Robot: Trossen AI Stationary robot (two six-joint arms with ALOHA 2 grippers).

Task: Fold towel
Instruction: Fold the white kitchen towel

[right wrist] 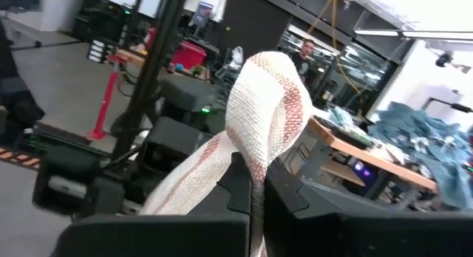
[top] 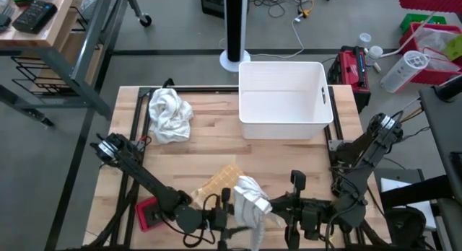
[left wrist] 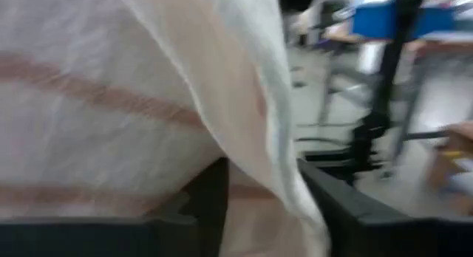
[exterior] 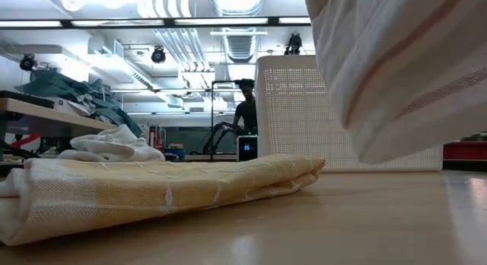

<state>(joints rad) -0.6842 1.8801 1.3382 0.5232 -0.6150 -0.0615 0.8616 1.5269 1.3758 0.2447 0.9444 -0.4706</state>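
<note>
From above I see a wooden table (top: 209,139) with a white bin (top: 283,99) at its far edge. Both arms reach in at the near edge, well in front of the bin, and meet around a white towel (top: 250,202) with faint red stripes, which is bunched and lifted off the wood. The right gripper (right wrist: 251,194) is clamped shut on a fold of that towel; in its wrist view the cloth rises in a loop from between the dark fingers (right wrist: 240,184). The left gripper (left wrist: 262,190) sits at the towel's other side, with cloth draped between its fingers (left wrist: 211,201); the fingers stand partly apart and I cannot tell whether they are pinching the fabric. A folded yellow cloth (top: 218,182) lies flat on the table just beside the held towel, nearer the bin. A crumpled white cloth (top: 169,114) lies just left of the bin. In the low view the striped towel (exterior: 396,67) hangs above the tabletop, the yellow cloth (exterior: 152,189) rests on the wood, and dark equipment (exterior: 245,113) stands far behind
</note>
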